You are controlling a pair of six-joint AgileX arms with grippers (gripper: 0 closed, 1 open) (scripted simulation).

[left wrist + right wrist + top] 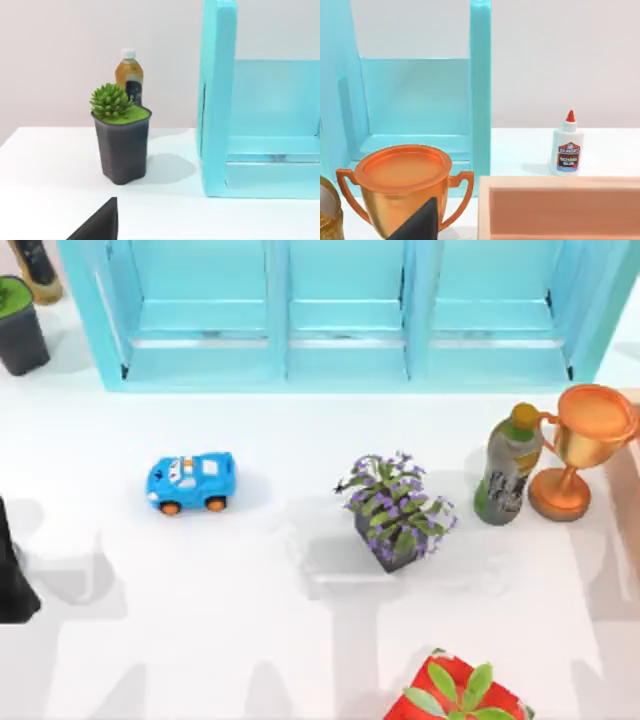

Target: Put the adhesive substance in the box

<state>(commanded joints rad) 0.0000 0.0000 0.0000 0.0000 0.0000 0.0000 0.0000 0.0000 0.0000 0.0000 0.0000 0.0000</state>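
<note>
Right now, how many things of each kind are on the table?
Potted plants: 3
Drink bottles: 2
Glue bottle: 1
Toy car: 1
Trophy: 1
Box: 1
Shelf: 1
Total: 10

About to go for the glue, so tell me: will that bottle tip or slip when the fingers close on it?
The school glue bottle stands upright, tall over a narrow base, so a high nudge would likely tip it. Its smooth plastic body may slip. It looks small, probably light.

White plastic glue bottle [566, 149]: red cap, blue-and-red label. Rectangular open box [560, 206]: peach. Metal trophy cup [404, 186]: copper-orange. Wooden shelf unit [340, 310]: turquoise.
</note>
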